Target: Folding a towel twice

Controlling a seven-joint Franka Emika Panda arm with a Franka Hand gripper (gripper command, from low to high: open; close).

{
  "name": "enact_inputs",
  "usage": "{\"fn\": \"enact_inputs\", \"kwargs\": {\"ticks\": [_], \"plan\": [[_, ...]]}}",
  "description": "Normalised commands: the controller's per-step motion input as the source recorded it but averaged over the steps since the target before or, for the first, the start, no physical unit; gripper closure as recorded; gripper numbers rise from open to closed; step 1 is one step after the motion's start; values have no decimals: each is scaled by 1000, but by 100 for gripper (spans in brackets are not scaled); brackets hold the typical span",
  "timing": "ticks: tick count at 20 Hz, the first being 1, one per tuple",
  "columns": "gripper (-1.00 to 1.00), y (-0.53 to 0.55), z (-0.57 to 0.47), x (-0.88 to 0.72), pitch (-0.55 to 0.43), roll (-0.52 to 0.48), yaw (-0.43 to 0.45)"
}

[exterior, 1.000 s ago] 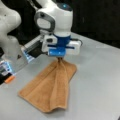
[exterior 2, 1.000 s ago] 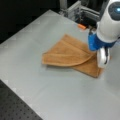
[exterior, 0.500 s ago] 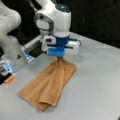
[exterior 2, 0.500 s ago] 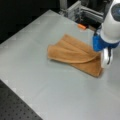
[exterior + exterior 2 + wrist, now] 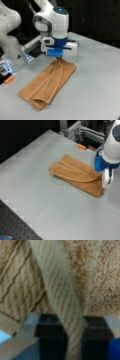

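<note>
Tool (image 5: 59, 59) pinches a raised ridge of the orange-tan ribbed terry towel (image 5: 47, 83) at its 1 o'clock end on the grey counter (image 5: 100, 82), one layer doubled over, folding judged partway, unfinished.

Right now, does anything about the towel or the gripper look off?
Nothing damaged. The gripper pinches a ridge of the towel at one end, so the top layer lies bunched and skewed in both front views, not flat and edge to edge.
</note>
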Motion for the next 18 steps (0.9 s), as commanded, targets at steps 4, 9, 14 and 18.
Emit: {"fn": "enact_inputs", "kwargs": {"ticks": [4, 9, 14, 18], "plan": [[100, -44, -145, -584, -291, 209, -65], [100, -16, -161, -522, -299, 223, -42], [-100, 40, -188, -401, -295, 197, -36], [-100, 15, -214, -291, -276, 150, -25]]}}
